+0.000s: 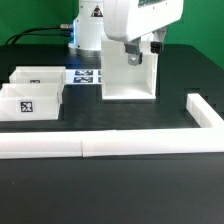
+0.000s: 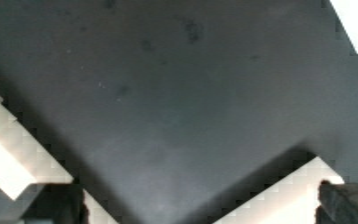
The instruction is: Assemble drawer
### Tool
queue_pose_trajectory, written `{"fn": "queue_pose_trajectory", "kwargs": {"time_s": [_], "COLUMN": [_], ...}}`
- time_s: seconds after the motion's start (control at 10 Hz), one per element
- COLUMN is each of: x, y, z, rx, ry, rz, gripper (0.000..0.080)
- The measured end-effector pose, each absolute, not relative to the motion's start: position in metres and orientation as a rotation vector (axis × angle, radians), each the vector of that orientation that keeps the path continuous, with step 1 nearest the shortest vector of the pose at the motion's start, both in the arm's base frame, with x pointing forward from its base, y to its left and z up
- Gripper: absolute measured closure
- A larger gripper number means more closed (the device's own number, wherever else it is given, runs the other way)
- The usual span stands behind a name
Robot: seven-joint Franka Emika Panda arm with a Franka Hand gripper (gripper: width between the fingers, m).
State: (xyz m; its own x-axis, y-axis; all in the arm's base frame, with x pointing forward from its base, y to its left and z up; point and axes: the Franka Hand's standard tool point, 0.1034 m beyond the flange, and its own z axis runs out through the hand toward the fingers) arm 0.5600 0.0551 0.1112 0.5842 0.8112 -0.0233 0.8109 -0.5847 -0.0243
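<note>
The gripper (image 1: 143,52) hangs in front of the casing (image 1: 127,80), toward its right side, with its fingers (image 2: 345,197) spread wide apart. The casing stands upright mid-table (image 1: 150,185). Two trays (image 1: 30,105) sit well to its left.

Black matte table (image 1: 120,190) fills most of the exterior view, w/ a faint grey sheen toward the back edge. Behind it, a flat green backdrop (image 1: 30,20) on both sides; no windows or floor visible. A dark cable (image 1: 40,33) trails along the back, on the exterior view's left. A long low white L-shaped bar (image 1: 110,146) lies across the front, its corner at the exterior view's right. The marker board (image 1: 88,75) lies flat near the back. Light is even, shadows soft. In the wrist view, tabletop (image 2: 176,90) approx. the same dark grey, lightly scuffed.
</note>
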Motion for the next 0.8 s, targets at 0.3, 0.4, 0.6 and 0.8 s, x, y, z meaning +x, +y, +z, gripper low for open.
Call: {"fn": "queue_pose_trajectory", "kwargs": {"time_s": [0.3,0.4,0.6,0.8], "x": [0.56,0.56,0.56,0.549], "y": [0.055,0.055,0.055,0.06], "z": [0.111,0.111,0.111,0.117], "rx": [-2.786,-2.786,-2.786,-2.874], "ry": [-1.426,-1.426,-1.426,-1.28], "rz": [0.05,0.05,0.05,-0.01], "gripper": [0.015,0.015,0.015,0.015]}}
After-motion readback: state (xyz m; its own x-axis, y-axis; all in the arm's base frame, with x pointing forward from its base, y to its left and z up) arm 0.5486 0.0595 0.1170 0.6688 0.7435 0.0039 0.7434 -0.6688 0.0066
